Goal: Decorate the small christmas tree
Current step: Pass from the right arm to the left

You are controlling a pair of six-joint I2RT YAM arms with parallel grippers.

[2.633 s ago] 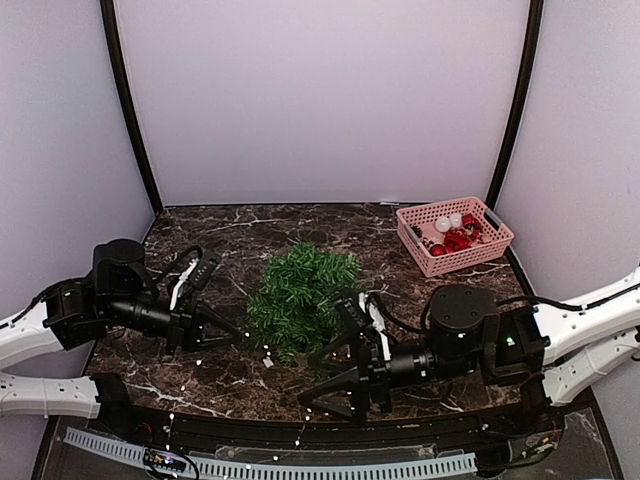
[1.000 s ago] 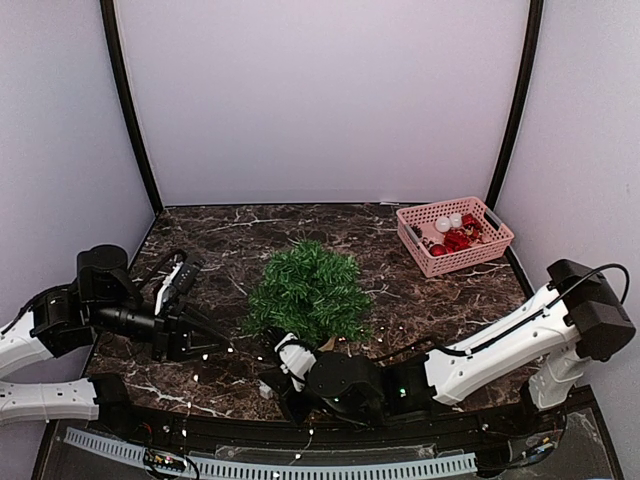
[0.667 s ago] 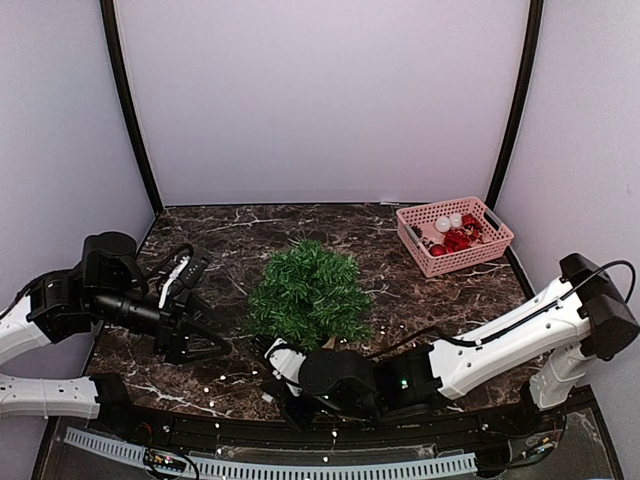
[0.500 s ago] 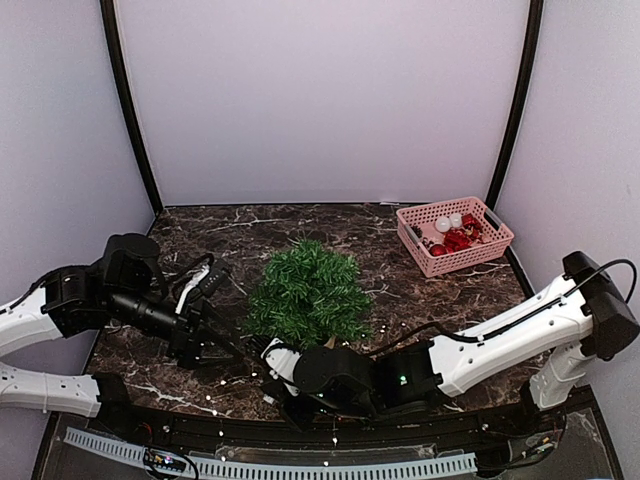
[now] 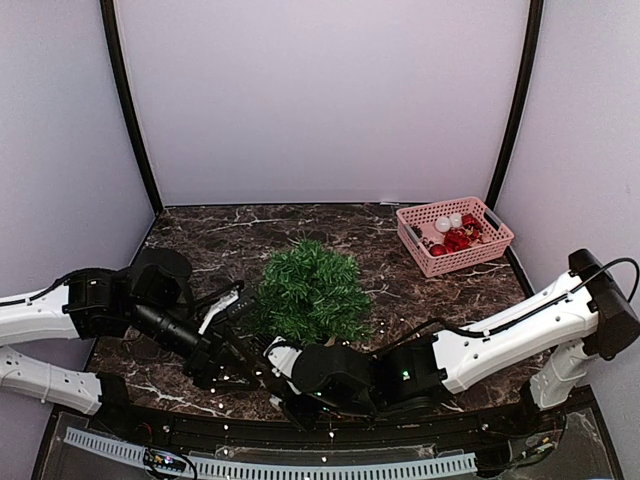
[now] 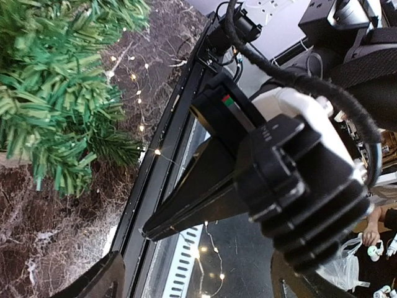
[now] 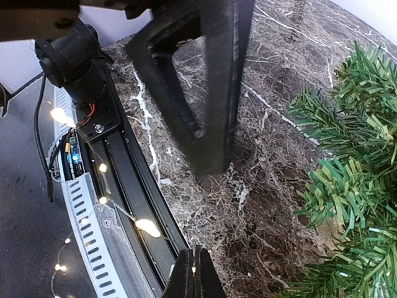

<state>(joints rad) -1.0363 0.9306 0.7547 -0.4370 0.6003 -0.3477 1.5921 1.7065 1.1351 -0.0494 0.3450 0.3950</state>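
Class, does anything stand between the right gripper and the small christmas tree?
Nothing visible does. Only a bare stretch of the marble table lies between the right gripper and the small christmas tree.

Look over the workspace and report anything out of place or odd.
The string of tiny lights mostly lies off the small christmas tree. It trails loosely along the near edge of the table and over the black front rail. Nothing looks spilled or damaged.
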